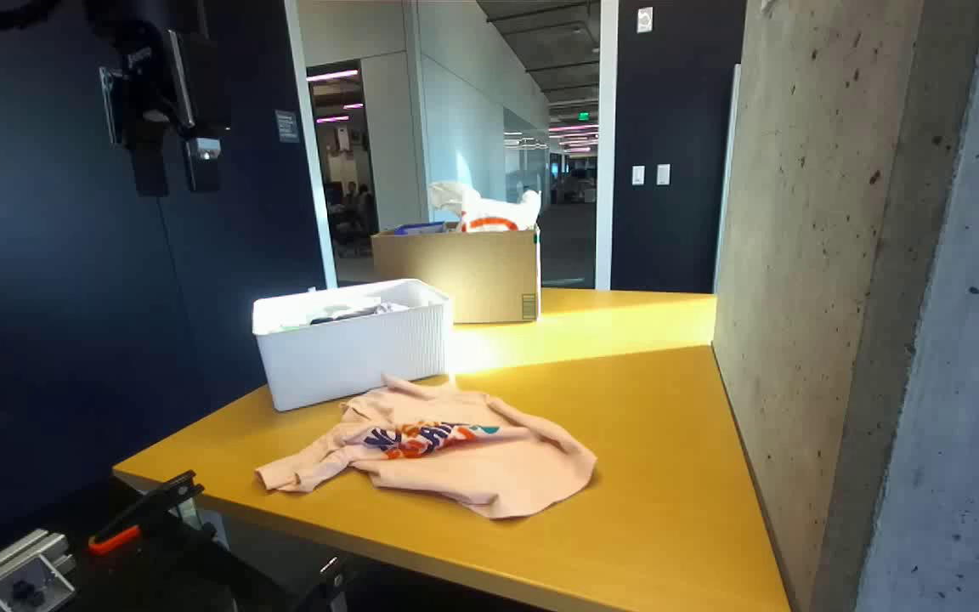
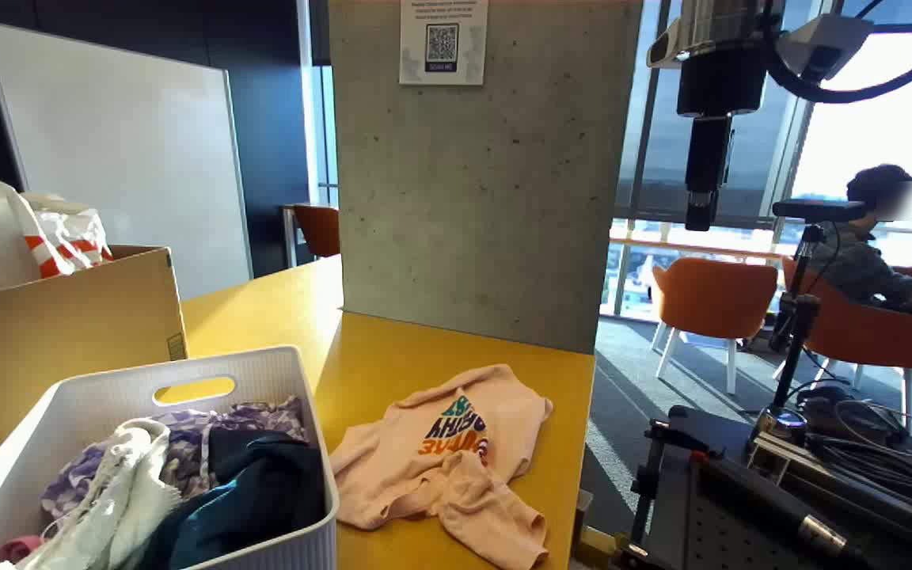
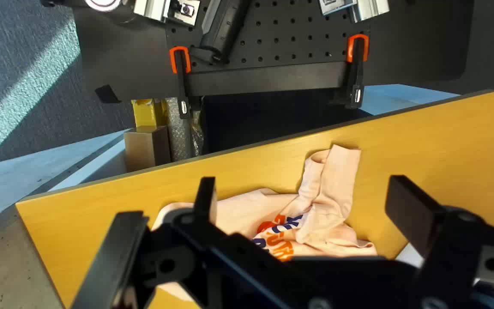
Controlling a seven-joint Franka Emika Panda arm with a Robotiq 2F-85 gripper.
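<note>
My gripper [image 1: 177,170] is open and holds nothing. It hangs well above the yellow table, also seen in an exterior view [image 2: 700,218]. In the wrist view its fingers [image 3: 302,189] are spread wide, with a peach long-sleeved shirt [image 3: 332,189] below and between them. The shirt lies crumpled on the table in both exterior views [image 1: 506,476] [image 2: 393,447], apart from the gripper, with a colourful lettered print. A white basket [image 1: 353,357] stands beside the shirt. In an exterior view the basket [image 2: 266,370] holds purple patterned, white and dark teal cloths.
A cardboard box [image 1: 455,276] with white plastic bags stands behind the basket on the yellow table [image 1: 651,476]. A concrete pillar [image 2: 472,214] borders the table. The black robot base [image 3: 272,43] with orange-handled clamps sits along the table's edge. A person sits in the background.
</note>
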